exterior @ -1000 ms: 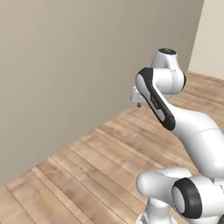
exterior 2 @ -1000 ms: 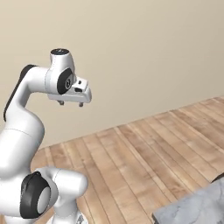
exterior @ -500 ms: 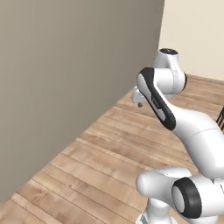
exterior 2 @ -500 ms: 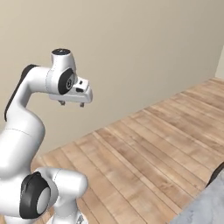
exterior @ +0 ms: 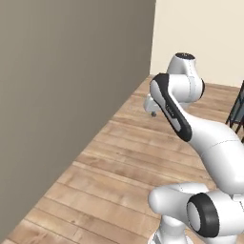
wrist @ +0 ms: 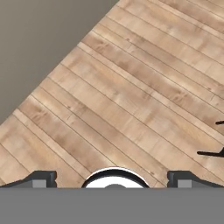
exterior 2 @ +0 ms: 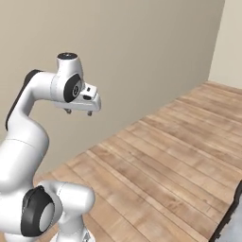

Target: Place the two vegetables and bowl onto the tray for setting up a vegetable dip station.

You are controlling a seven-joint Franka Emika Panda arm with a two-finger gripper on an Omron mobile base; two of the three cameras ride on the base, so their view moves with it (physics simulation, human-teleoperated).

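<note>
Fingers [exterior 2: 78, 112] spread (empty) over floorboards [exterior 2: 160, 160].

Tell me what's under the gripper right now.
Bare wooden floor lies beneath the open gripper, with a grey wall beside it. Nothing is held, and the floor directly below the hand is visible.

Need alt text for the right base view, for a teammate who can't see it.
The white arm rises at the left, its open gripper held high and empty above a bare wood plank floor. A plain grey-beige wall runs behind, and a dark object's edge cuts into the lower right corner.
</note>
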